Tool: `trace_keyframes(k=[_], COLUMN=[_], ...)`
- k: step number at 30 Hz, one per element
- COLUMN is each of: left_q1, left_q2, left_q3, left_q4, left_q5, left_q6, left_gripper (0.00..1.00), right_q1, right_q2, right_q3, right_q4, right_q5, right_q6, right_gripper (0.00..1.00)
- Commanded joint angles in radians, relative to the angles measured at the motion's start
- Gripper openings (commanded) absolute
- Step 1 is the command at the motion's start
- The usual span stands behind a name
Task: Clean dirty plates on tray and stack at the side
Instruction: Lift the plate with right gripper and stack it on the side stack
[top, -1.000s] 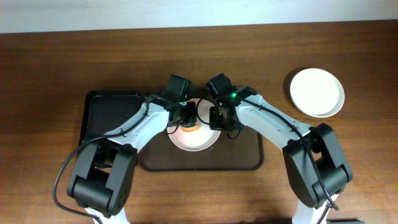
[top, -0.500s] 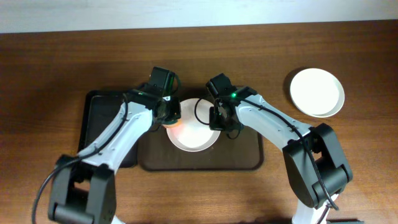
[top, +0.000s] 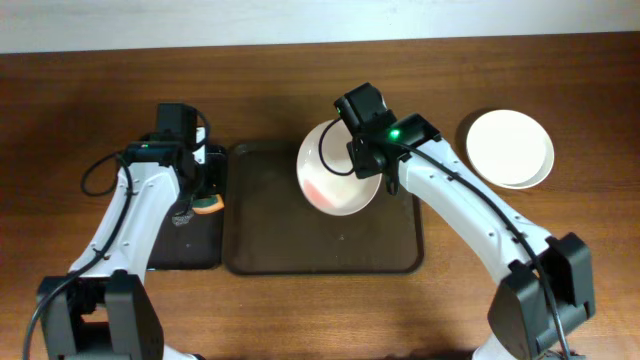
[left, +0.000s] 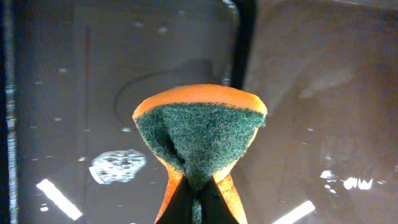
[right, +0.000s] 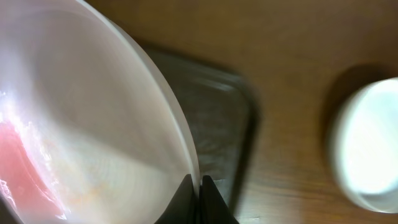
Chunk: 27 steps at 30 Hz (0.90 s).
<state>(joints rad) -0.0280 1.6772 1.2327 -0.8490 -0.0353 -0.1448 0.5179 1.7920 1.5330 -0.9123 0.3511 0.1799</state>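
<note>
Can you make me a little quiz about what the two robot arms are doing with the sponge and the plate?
1. True or false: the left gripper is pinching an orange and green sponge.
2. Who holds the plate with the pink smear? A: the left gripper. B: the right gripper. C: nobody, it lies flat.
3. Fill in: the held plate hangs tilted over the dark ___ tray.
Key: 1 true; 2 B; 3 brown.
</note>
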Motion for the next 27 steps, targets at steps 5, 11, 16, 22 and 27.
trace_keyframes(k=[5,11,16,22,27], left_q1=[0.027,0.027,0.027,0.027,0.027], left_q2=[0.034,0.146,0.204,0.183,0.001], left_q3=[0.011,0.011,0.011,0.025,0.051], left_q4=[0.014,0.056,0.113,0.073,0.069], left_q5=[-0.105,-0.178,-0.179,-0.179,-0.090], left_q6=[0.117,0.187,0.184,0.161,0.099], left_gripper=[0.00,0.00,0.00,0.79,0.82], right_q1=[0.152,0.210,0.210,0.208,0.160], right_q2=[-0.034,-0.034,-0.034,-0.034,-0.034], right_q3=[0.043,0.043,0.043,0.043,0.043], right_q4=[0.000,0.011,0.011,0.012,0.010], right_q5=[0.581,0.704,0.692,0.671,0.495], right_q6=[-0.076,-0.076,-0.076,-0.075,0.044], right_gripper=[0.04,0.04,0.04,0.04,0.04])
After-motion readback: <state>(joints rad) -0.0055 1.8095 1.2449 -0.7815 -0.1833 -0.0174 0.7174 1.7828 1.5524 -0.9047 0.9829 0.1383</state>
